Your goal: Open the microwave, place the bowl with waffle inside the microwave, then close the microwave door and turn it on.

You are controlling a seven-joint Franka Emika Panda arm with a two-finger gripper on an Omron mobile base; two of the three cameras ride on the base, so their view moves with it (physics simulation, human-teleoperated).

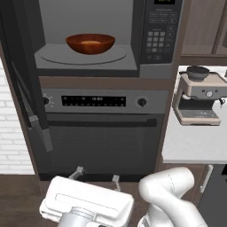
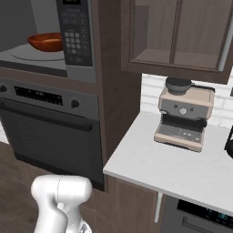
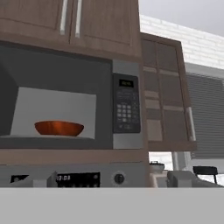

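Inside: one bowl [image 1: 90, 44], one waffle [image 1: 90, 42].

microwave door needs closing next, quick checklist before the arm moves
1. Bowl fully inside the microwave, on the turntable: ok.
2. Waffle in the bowl: ok.
3. Microwave door swung open at left, not yet closed: ok to push.
4. Gripper open and empty, low in front of the oven: ok.
5. Doorway free of anything sticking out: ok.
6. Contact point on the door's outer face: cannot tell.
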